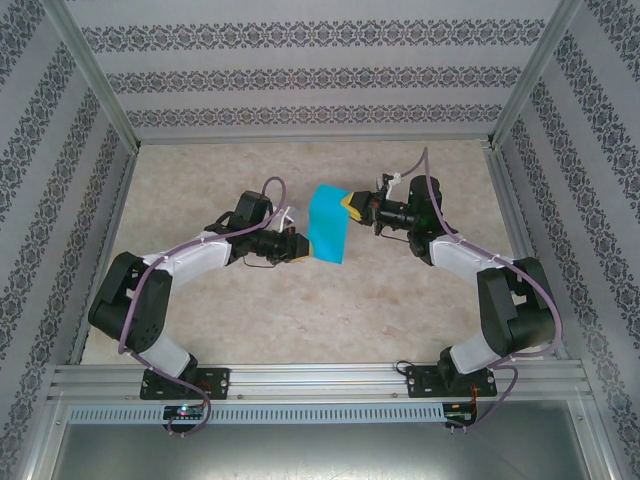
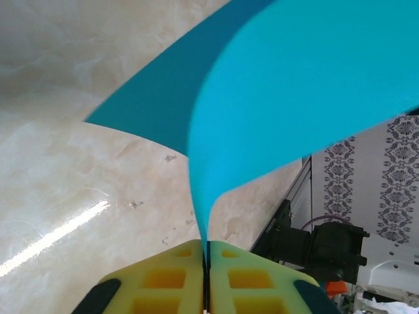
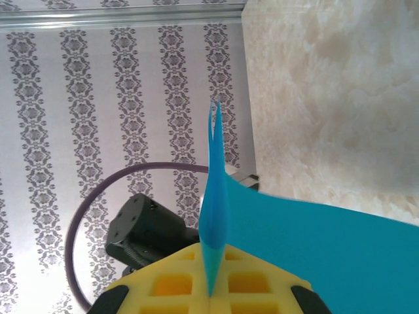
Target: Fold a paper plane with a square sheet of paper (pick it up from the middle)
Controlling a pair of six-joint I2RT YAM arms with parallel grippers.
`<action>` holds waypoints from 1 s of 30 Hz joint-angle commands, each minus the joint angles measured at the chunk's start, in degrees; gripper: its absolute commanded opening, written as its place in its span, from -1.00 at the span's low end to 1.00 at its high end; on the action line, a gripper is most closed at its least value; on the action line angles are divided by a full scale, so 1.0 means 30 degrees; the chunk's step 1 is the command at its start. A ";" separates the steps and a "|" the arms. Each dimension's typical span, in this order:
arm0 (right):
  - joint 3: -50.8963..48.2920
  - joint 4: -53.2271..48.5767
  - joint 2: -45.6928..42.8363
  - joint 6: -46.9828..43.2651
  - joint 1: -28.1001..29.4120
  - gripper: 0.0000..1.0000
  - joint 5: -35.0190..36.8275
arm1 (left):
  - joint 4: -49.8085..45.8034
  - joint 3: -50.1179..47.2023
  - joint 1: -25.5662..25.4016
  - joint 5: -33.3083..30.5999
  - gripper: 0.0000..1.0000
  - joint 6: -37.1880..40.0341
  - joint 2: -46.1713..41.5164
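Observation:
The turquoise square sheet of paper (image 1: 328, 222) hangs above the table's middle, folded over on itself, held between both arms. My left gripper (image 1: 303, 249) is shut on its lower left edge; in the left wrist view the sheet (image 2: 288, 98) curves up out of the closed yellow pads (image 2: 170, 281). My right gripper (image 1: 350, 205) is shut on the upper right corner; in the right wrist view two paper layers (image 3: 215, 196) rise from between its pads (image 3: 255, 284), and the rest of the sheet spreads to the right.
The marble-patterned tabletop (image 1: 300, 320) lies below the paper. Patterned walls (image 1: 300, 75) and metal frame posts (image 1: 100, 90) enclose the table on three sides. An aluminium rail (image 1: 320, 380) runs along the near edge by the arm bases.

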 commanded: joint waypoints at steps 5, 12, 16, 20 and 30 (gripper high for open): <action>0.0411 -0.3146 0.0025 -0.3321 -0.0105 -0.98 -0.0037 | -0.0821 0.0180 0.0095 0.0168 -0.88 -0.0187 -0.1453; 0.0729 -0.3508 0.1629 -0.4512 0.0060 -0.90 -0.0270 | -0.1066 -0.0582 -0.0519 -0.0078 -0.88 -0.1171 -0.1552; 0.1145 -0.3991 0.2708 -0.5458 0.0229 -0.86 -0.0279 | -0.0915 -0.0753 -0.1190 -0.0310 -0.87 -0.1573 -0.1449; 0.1853 -0.4860 0.3784 -0.6640 0.0359 -0.84 -0.0279 | -0.0623 -0.0908 -0.1656 -0.0613 -0.86 -0.1979 -0.0900; 0.3139 -0.8060 0.5532 -0.9964 0.0485 -0.80 0.0320 | 0.0810 -0.0339 -0.2223 -0.0813 -0.84 -0.2701 0.1666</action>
